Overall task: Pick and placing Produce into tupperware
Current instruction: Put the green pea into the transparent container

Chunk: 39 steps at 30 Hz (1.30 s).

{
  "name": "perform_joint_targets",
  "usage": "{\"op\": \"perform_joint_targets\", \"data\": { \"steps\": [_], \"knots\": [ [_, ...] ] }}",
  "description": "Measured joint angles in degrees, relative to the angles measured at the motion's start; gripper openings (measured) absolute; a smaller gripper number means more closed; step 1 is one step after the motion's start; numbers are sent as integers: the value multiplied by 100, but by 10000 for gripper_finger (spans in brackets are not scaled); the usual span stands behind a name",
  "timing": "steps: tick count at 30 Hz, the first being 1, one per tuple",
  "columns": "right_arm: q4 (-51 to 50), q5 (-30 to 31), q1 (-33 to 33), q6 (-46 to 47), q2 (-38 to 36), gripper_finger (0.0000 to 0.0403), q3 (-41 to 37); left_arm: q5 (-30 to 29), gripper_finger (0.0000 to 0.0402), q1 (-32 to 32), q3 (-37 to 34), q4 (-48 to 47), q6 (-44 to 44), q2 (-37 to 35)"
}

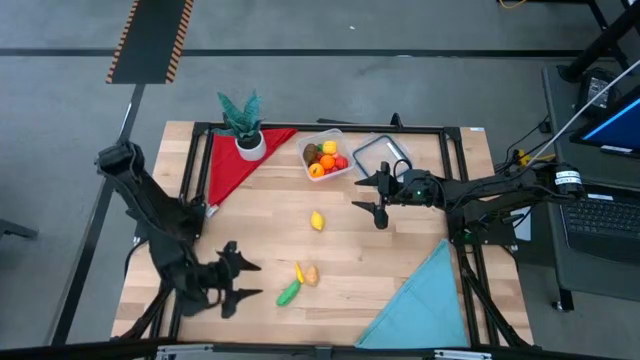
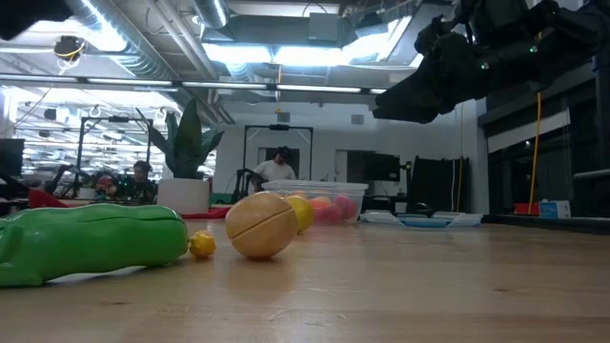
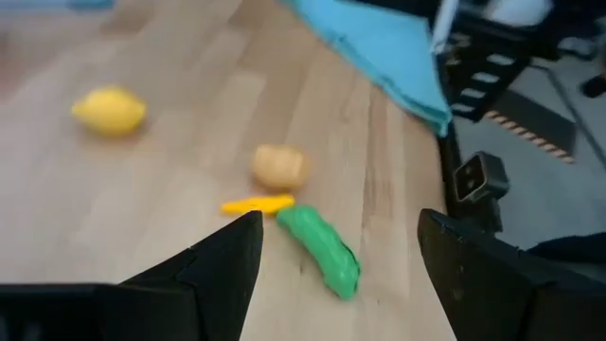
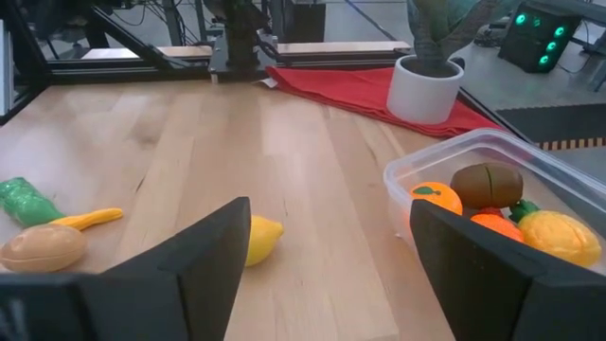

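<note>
My left gripper (image 1: 248, 279) is open and hovers near the table's near-left edge. Just to its right lie a green cucumber-like piece (image 3: 322, 251), a thin yellow piece (image 3: 258, 204) and a tan piece (image 3: 278, 166). A lemon (image 1: 317, 221) lies alone mid-table. My right gripper (image 1: 372, 197) is open above the table, right of the lemon (image 4: 260, 239) and on the near side of the tupperware (image 1: 328, 157). The clear tupperware (image 4: 492, 161) stands on the table with several orange, yellow, red and brown pieces in it. Neither gripper touches anything.
A flat clear lid with a dark blue rim (image 1: 382, 153) lies right of the tupperware. A potted plant (image 1: 245, 128) stands on a red cloth (image 1: 232, 165) at the far left. A blue cloth (image 1: 422, 298) covers the near-right corner. Bare wood lies between the lemon and the near pieces.
</note>
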Motion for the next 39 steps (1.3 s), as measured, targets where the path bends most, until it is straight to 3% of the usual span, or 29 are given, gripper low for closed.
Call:
{"op": "perform_joint_targets", "data": {
  "steps": [6, 15, 25, 30, 39],
  "knots": [
    [-1, -2, 0, -7, 0, 291, 0, 211, 272, 150, 1153, -1459, -1479, 1048],
    [-119, -4, 0, -13, 0, 291, 0, 1379, 272, 752, 2507, -3034, -2746, 2140],
    [-503, -4, 0, -7, 0, 291, 0, 2152, 272, 1284, 2940, -3053, -2945, 2692],
    [-506, -4, 0, -28, 0, 291, 0, 2437, 272, 1457, 3210, -3042, -2617, 3011],
    [-511, -2, 0, -27, 0, 291, 0, 2552, 272, 1554, 3688, -3112, -2305, 3393]
  ]
}}
